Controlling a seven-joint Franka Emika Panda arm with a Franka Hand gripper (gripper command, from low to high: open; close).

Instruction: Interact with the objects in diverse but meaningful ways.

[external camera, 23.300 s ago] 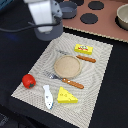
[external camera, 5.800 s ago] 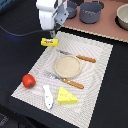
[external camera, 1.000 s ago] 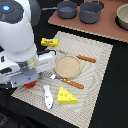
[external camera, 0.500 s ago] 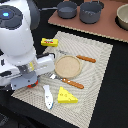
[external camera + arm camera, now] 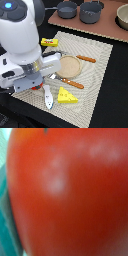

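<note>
One arm [image 5: 25, 45] bends low over the mat, wrist camera against the tomato [image 5: 70, 193]

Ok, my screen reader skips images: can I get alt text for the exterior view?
A white robot arm bends low over a woven beige placemat holding a yellow holed cheese wedge, white toy fish and round wooden board.

Dark table [image 5: 112, 85], striped placemat [image 5: 97, 60], brown board [image 5: 107, 27]
</note>
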